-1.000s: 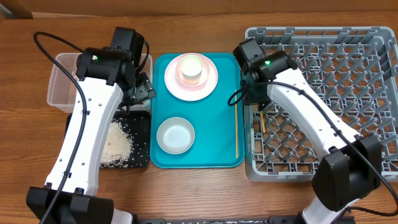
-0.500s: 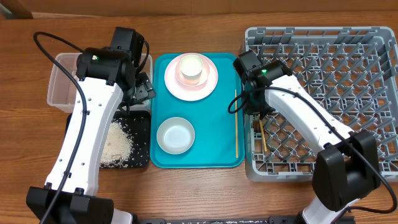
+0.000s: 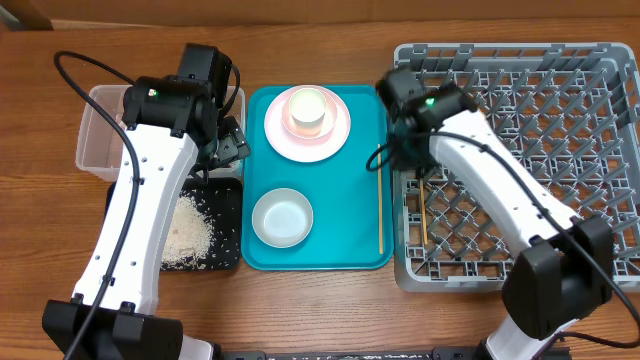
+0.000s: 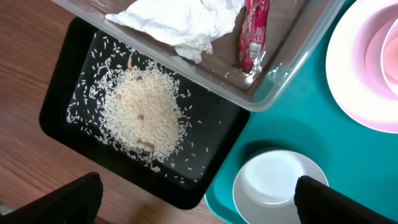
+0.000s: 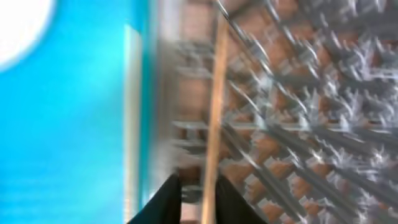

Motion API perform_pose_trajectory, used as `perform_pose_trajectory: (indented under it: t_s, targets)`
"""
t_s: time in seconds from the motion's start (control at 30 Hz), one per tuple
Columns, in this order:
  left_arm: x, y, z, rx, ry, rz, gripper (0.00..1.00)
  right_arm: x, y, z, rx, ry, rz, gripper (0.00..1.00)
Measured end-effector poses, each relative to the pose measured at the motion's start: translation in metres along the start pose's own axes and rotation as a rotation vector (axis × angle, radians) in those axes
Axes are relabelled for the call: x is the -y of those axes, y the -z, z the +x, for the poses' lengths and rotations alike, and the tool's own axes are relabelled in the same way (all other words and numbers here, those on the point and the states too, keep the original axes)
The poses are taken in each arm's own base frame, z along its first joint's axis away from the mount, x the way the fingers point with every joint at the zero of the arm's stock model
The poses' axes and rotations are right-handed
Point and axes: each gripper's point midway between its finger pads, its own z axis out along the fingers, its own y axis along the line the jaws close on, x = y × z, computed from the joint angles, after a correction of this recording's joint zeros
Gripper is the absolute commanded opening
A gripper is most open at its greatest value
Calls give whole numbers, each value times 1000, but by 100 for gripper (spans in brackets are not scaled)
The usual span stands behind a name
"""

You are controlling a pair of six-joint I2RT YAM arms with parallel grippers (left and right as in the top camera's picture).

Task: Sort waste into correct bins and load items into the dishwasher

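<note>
Overhead view: one chopstick at the rack, one waiting on the tray

The right gripper (image 5: 199,200) hangs over the left edge of the dish rack (image 3: 500,48). The first chopstick (image 3: 424,212) lies there among the pegs, parallel to the rack's left wall. In the right wrist view this stick passes between the two fingers, but the picture is blurred, so I cannot tell if they pinch it or are loose. The left gripper (image 4: 199,204) is spread wide and holds nothing. It hovers above the black tray (image 4: 84,62) with the rice (image 4: 140,115), beside the clear tub (image 4: 292,68) where the napkin (image 4: 180,22) and the red wrapper (image 4: 252,34) lie.

I judge that the step in hand is to lay the first chopstick into the rack. To do it well, keep the stick low and along one channel between the pegs before you let go (the grid is open and the table shows through it, so a tilted stick may slip down). Then rise straight up, so that no finger drags it.

The second chopstick (image 3: 380,200) lies on the teal tray (image 3: 345,180), close along its right wall. Come at it with the fingers across the stick, because it is thin and the wall leaves little room.
</note>
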Motion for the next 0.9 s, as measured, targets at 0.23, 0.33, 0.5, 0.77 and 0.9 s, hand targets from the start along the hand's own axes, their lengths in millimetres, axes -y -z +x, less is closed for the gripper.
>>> perform_pose_trajectory:
  t_s: [0.23, 0.33, 0.5, 0.77, 0.9]
  targets:
    - [0, 0, 0, 0, 0, 0, 100, -64, 35, -17, 23, -12, -381, 43]
    - [0, 0, 0, 0, 0, 0, 100, -79, 39, -12, -11, -36, -463, 45]
    - [0, 0, 0, 1, 0, 0, 100, -98, 25, 3, -42, -60, -466, 49]
    - [0, 0, 0, 2, 1, 1, 100, -108, -21, 52, -25, -72, -186, 52]
    - [0, 0, 0, 2, 1, 1, 100, -111, -40, 65, 32, -64, -104, 60]
